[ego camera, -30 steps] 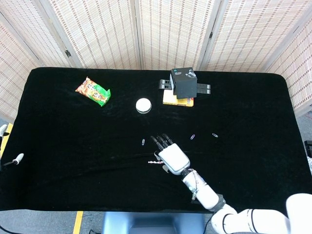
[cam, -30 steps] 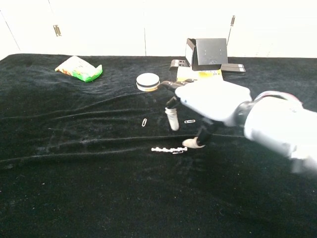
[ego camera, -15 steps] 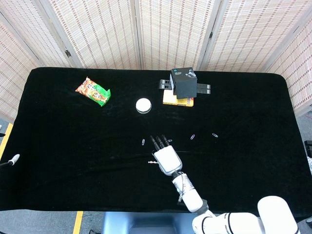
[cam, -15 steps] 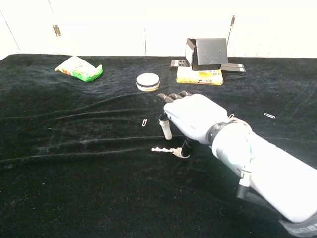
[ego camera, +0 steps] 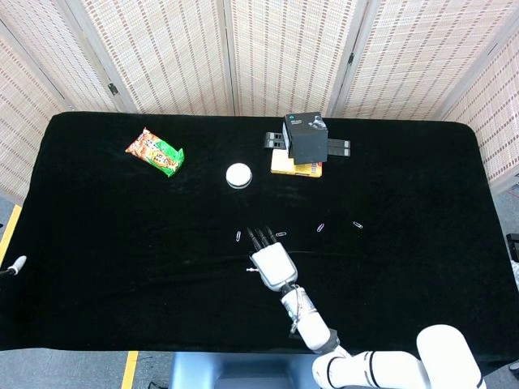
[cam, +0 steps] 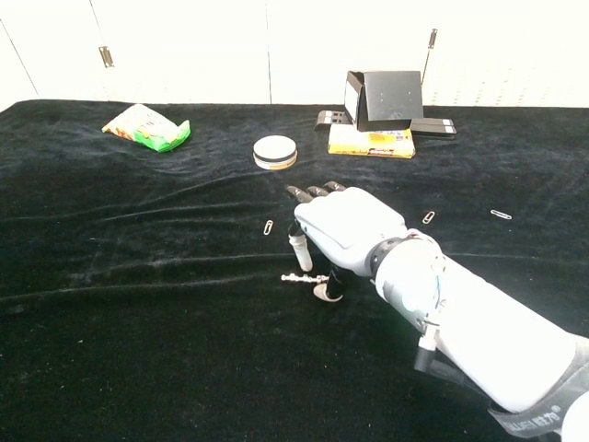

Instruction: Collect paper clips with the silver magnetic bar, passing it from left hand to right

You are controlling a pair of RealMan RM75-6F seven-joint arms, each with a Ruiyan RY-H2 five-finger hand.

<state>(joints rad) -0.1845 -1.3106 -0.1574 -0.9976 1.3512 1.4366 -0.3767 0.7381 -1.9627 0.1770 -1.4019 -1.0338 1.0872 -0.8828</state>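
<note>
Nearest the robot, the right hand (cam: pixel 345 235) is held low over the black table (cam: pixel 138 322), palm down, with its fingers (cam: pixel 297 249) curved downward and apart; whether anything is pinched cannot be told. The silver magnetic bar (cam: pixel 300 277) is seen lying on the cloth just under the thumb and finger tips, its left end sticking out past them. Farther off, paper clips (cam: pixel 268 226) are scattered beside the hand, and a white round tin (cam: pixel 274 152) and snack bag (cam: pixel 147 127) are set beyond; the left hand's fingertip shows at the left edge of view.

Black table cloth (ego camera: pixel 122 243); orange-green snack packet (ego camera: pixel 154 151); white round tin (ego camera: pixel 238 174); yellow box (cam: pixel 371 140); silver magnetic bar (cam: pixel 296 277).
</note>
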